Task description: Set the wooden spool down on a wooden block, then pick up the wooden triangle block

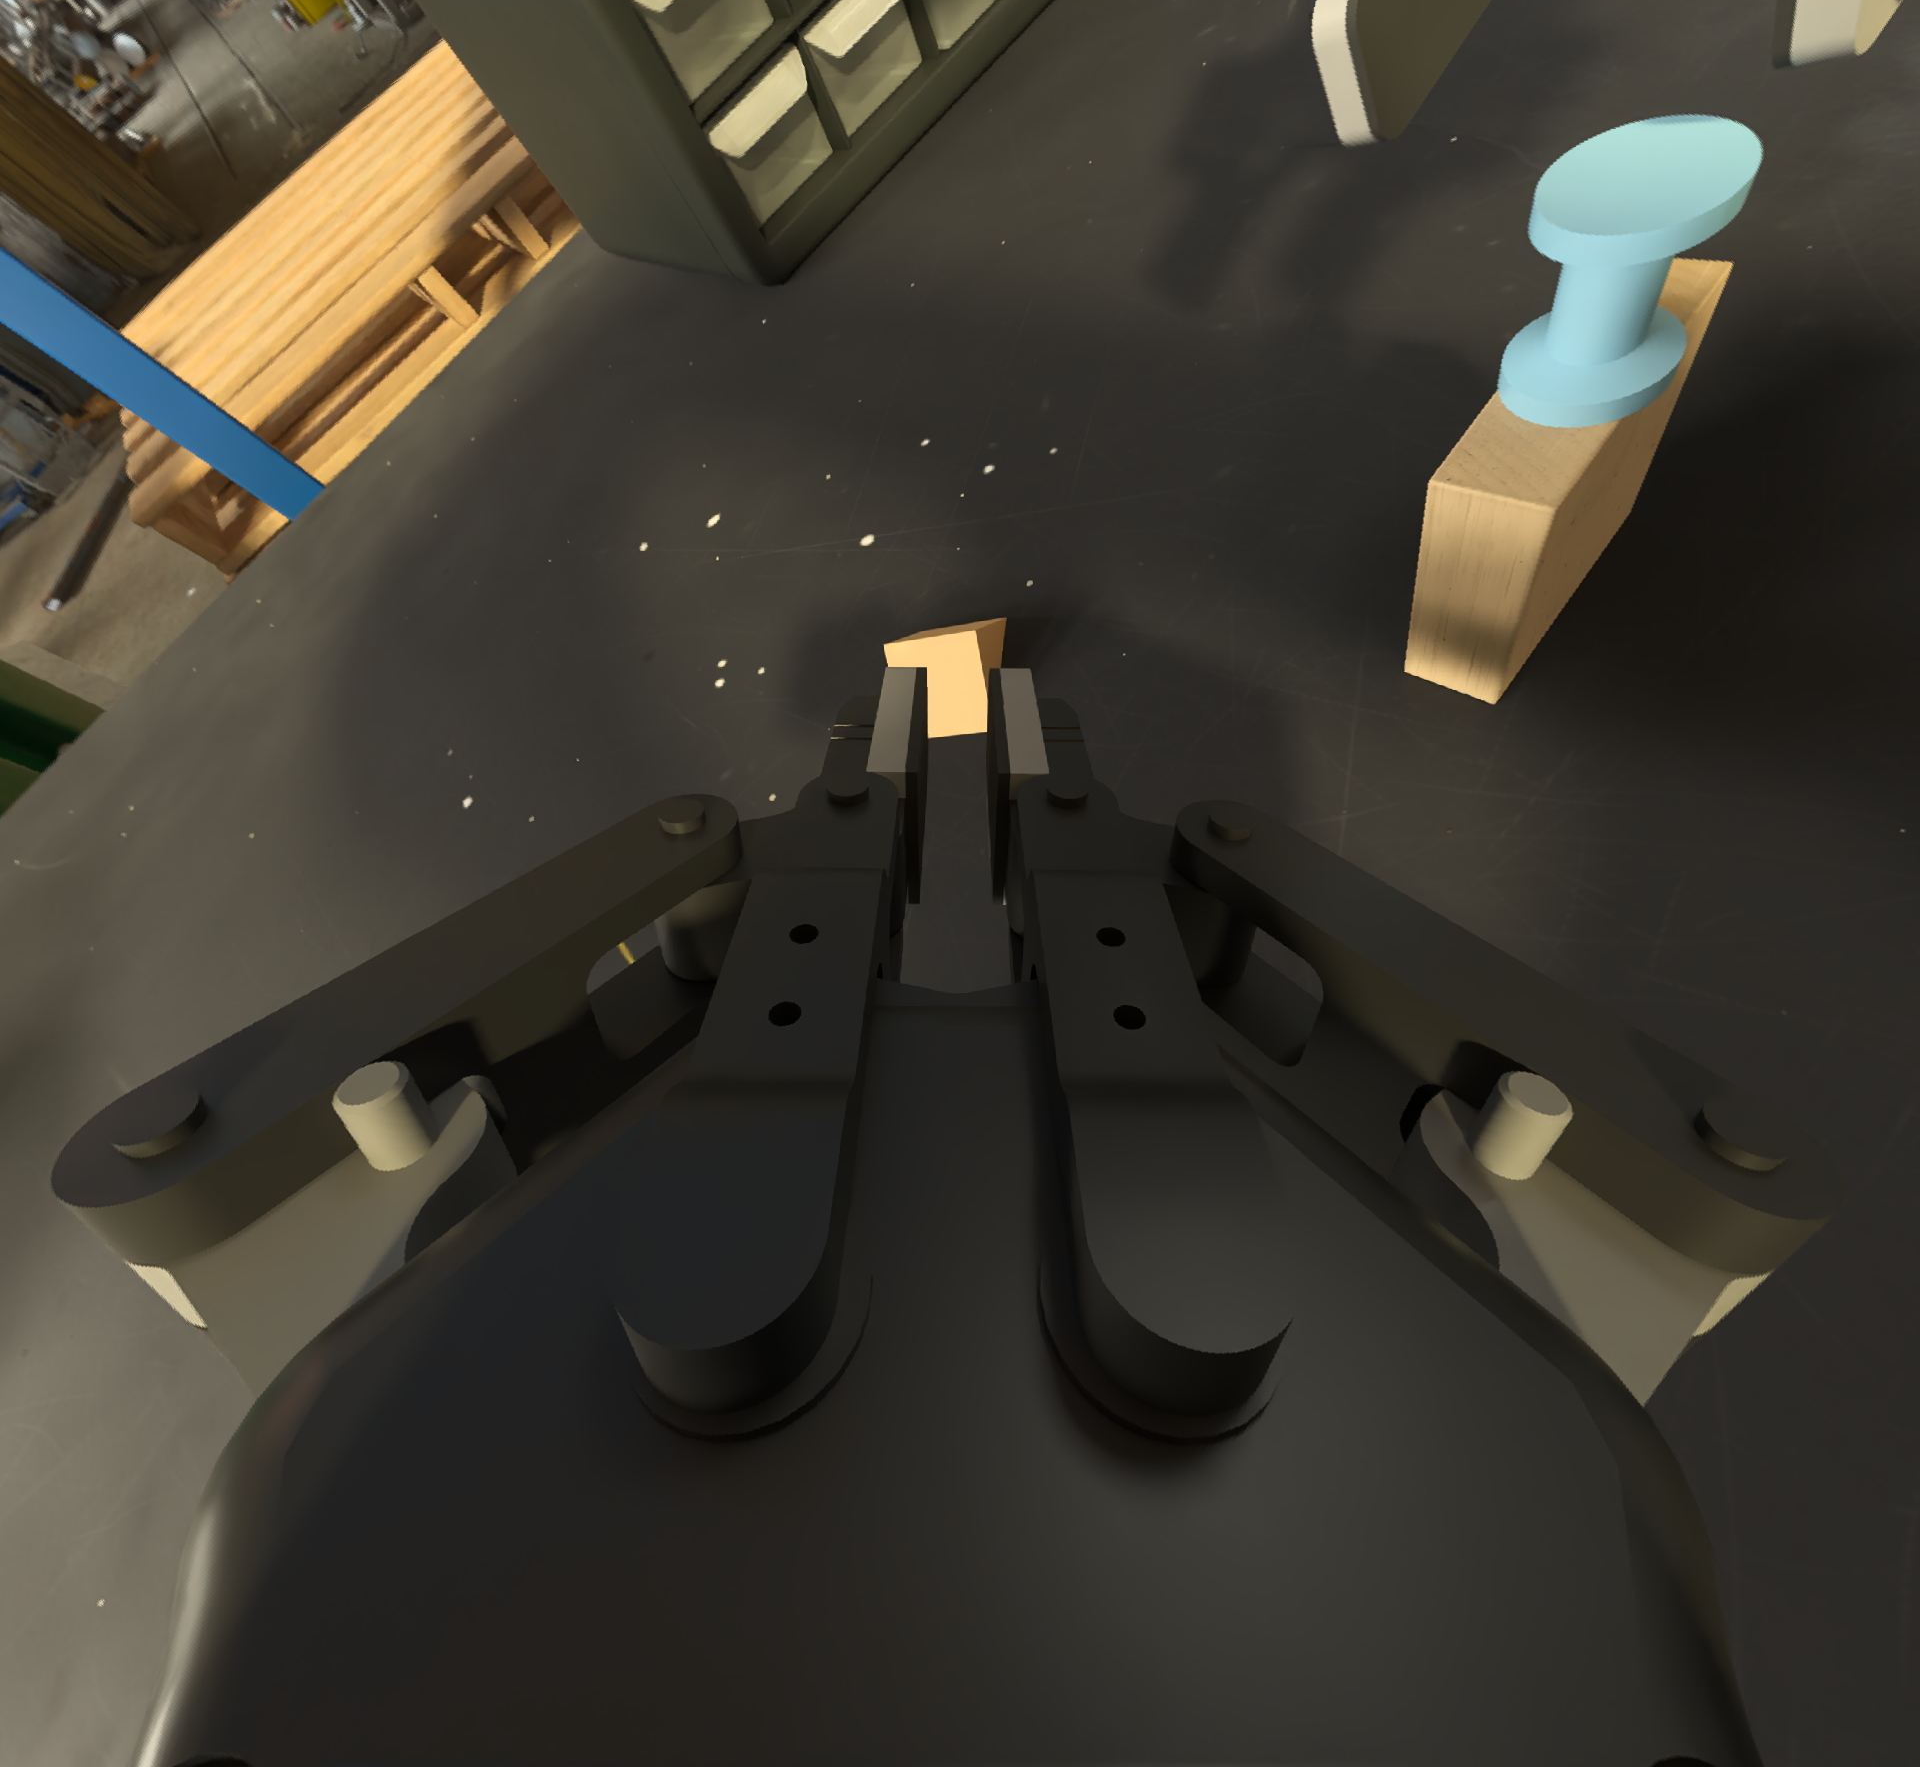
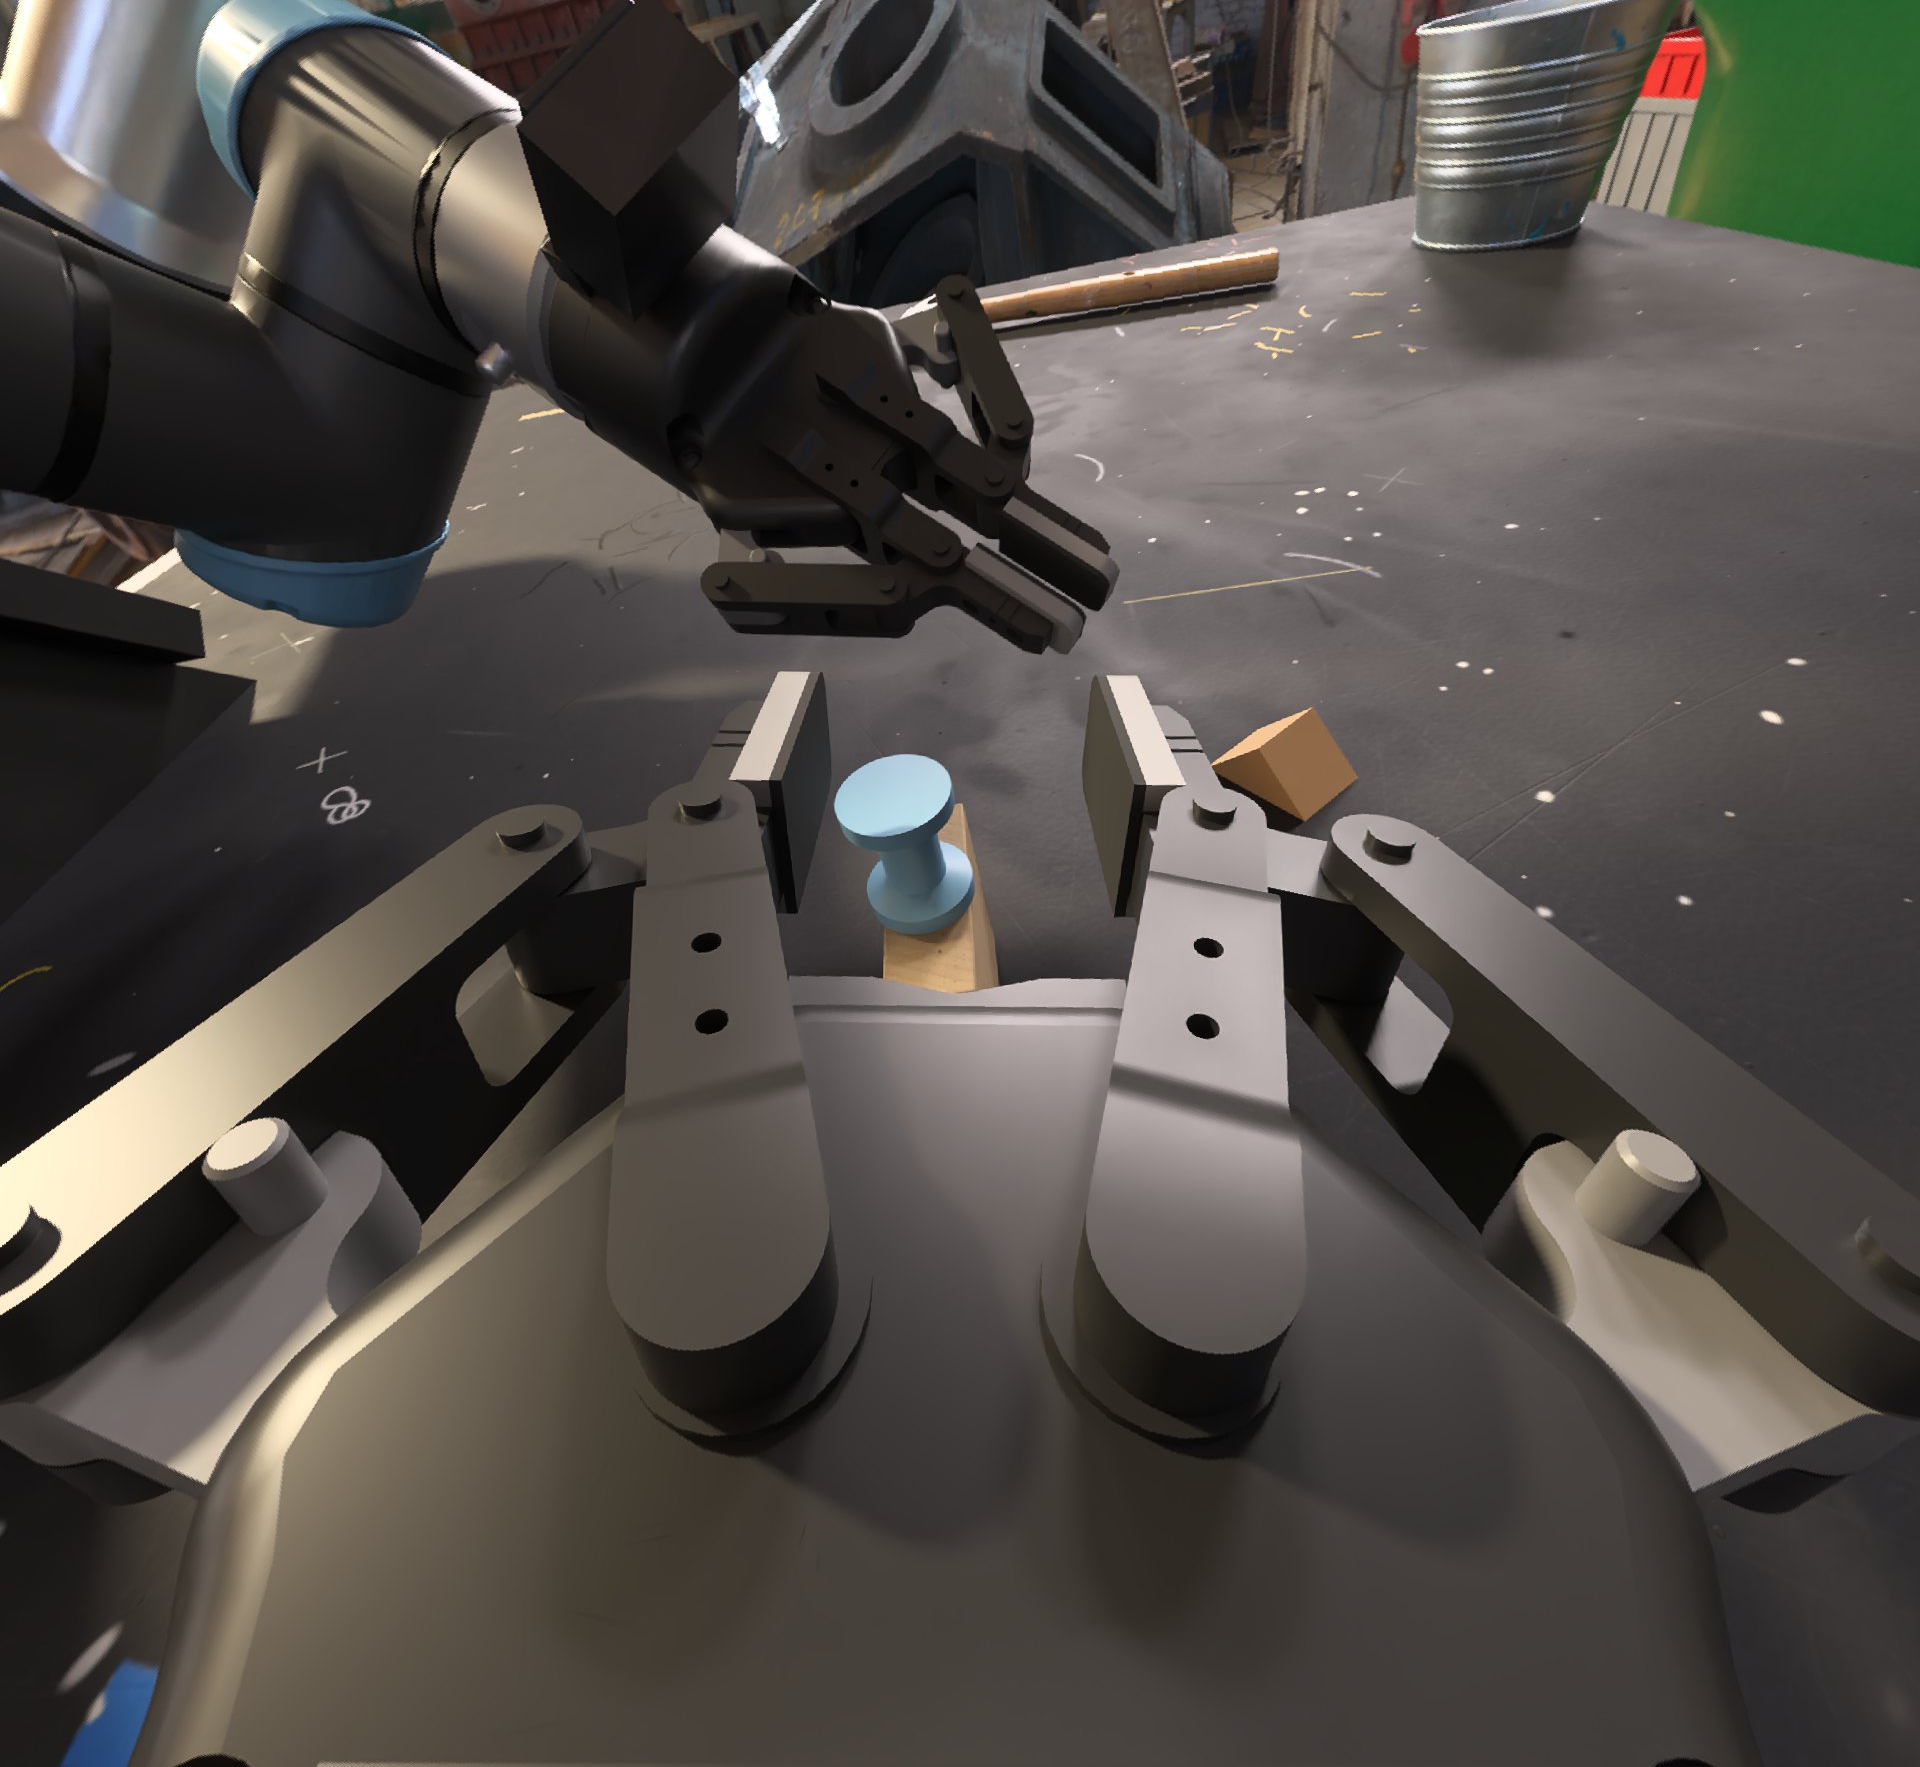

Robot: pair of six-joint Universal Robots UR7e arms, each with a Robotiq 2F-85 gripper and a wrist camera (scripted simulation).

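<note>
A light blue spool (image 1: 1631, 283) stands upright on a pale wooden block (image 1: 1527, 522), at the right of the dark table. My right gripper (image 2: 956, 709) is open and empty, with the spool (image 2: 904, 839) and the block (image 2: 940, 954) below, between its jaws. Its fingers (image 1: 1382, 24) show in the left wrist view above the spool. The wooden triangle block (image 2: 1288, 761) lies on the table to the left of the spool. My left gripper (image 1: 956, 689) hovers just over the triangle block (image 1: 961, 657), its jaws only narrowly apart and empty. It also shows in the right wrist view (image 2: 1060, 605), above the table.
A grey drawer cabinet (image 1: 810, 34) stands at the far side of the table. A metal bucket (image 2: 1527, 117) and a wooden-handled tool (image 2: 1132, 283) lie near the far table edge. The table edge (image 1: 208, 574) runs close on the left.
</note>
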